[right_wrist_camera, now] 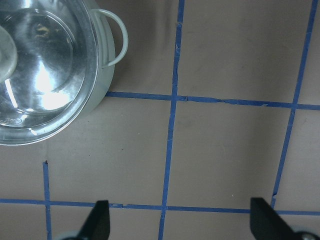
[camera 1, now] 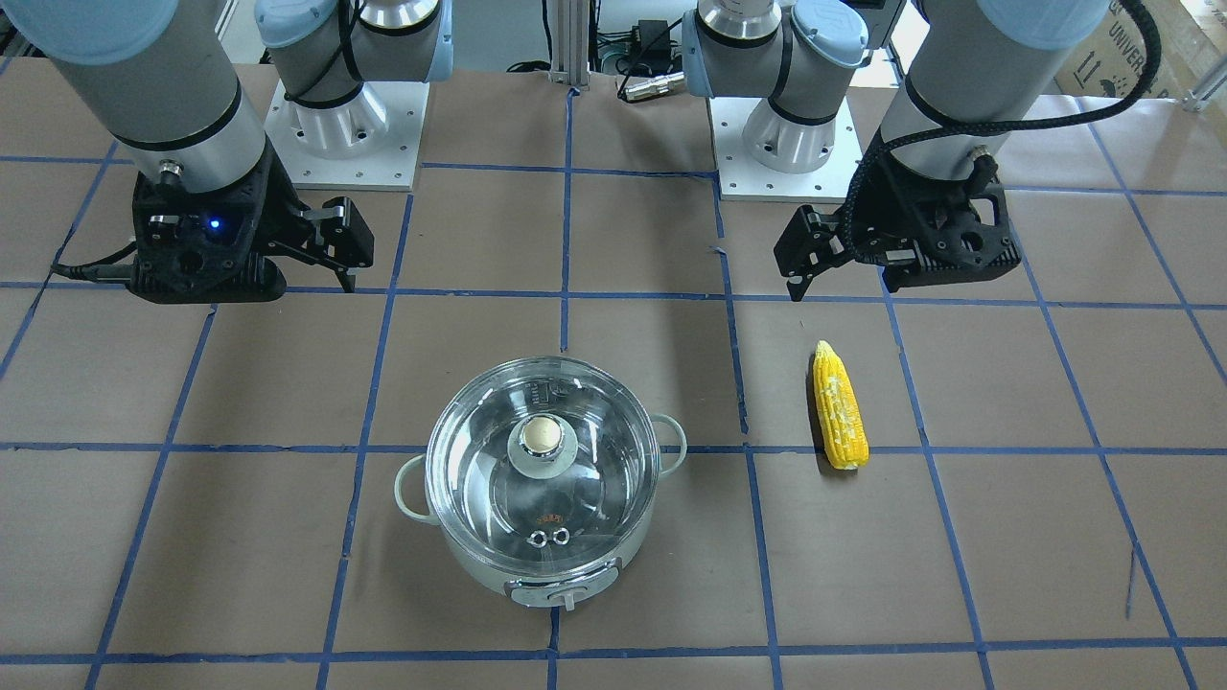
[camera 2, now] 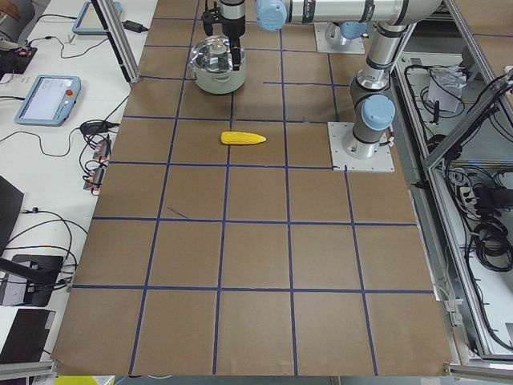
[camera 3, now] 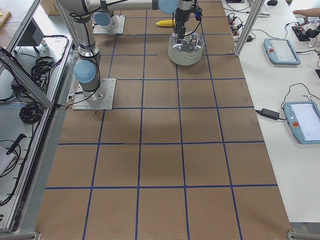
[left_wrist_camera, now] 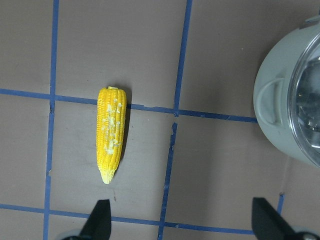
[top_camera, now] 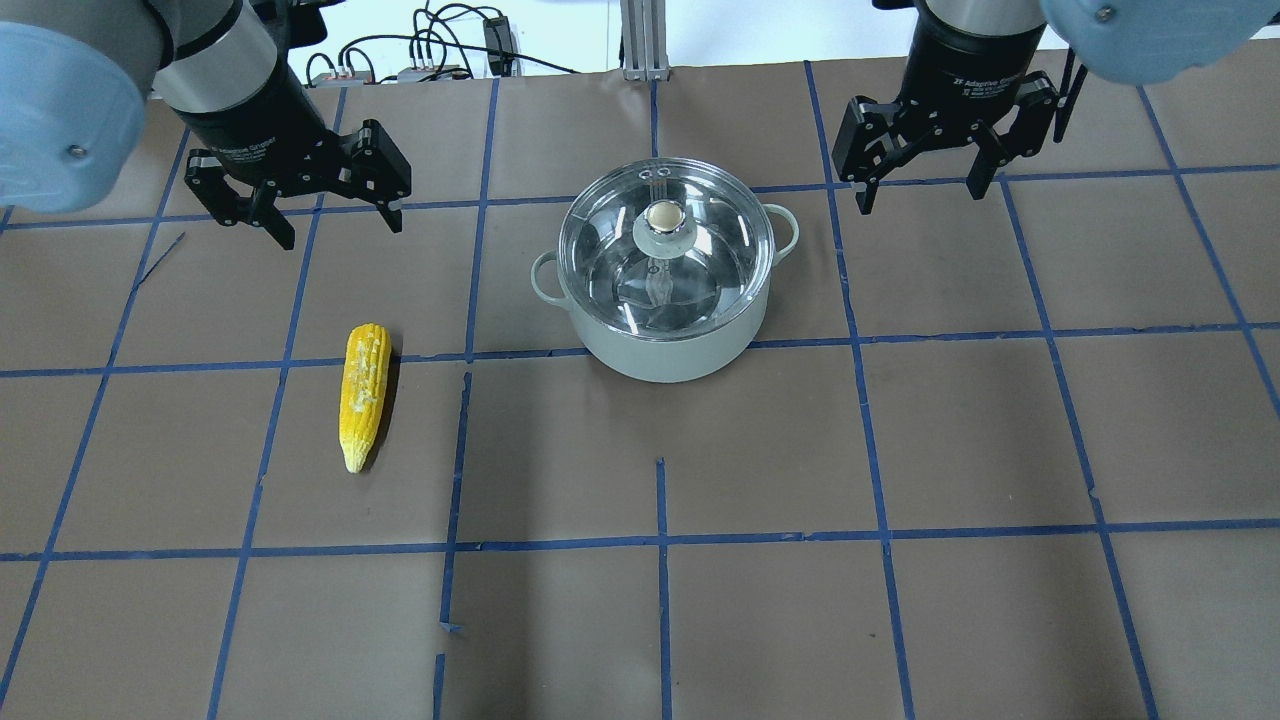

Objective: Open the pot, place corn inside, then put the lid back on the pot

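Pre-grasp: lid (camera 1: 575,479) shut, nothing held.
Front-facing: lid seated on pot (camera 1: 479,573); corn cob (camera 1: 840,419) well apart, on the robot's left. Overhead: left gripper (top_camera: 340,230) and right gripper (top_camera: 920,198) spread wide, empty. Risk: small beige knob (camera 1: 540,436), off-centre pinch could drop lid; corn cob may roll.

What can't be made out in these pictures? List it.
- Pot control knob: overhead view, hidden behind the pot itself.
- Pot: left wrist view, cut by right edge.
- Lid knob: right wrist view, cut off by left edge.
- Corn: exterior right view, tiny, partly behind the right arm.
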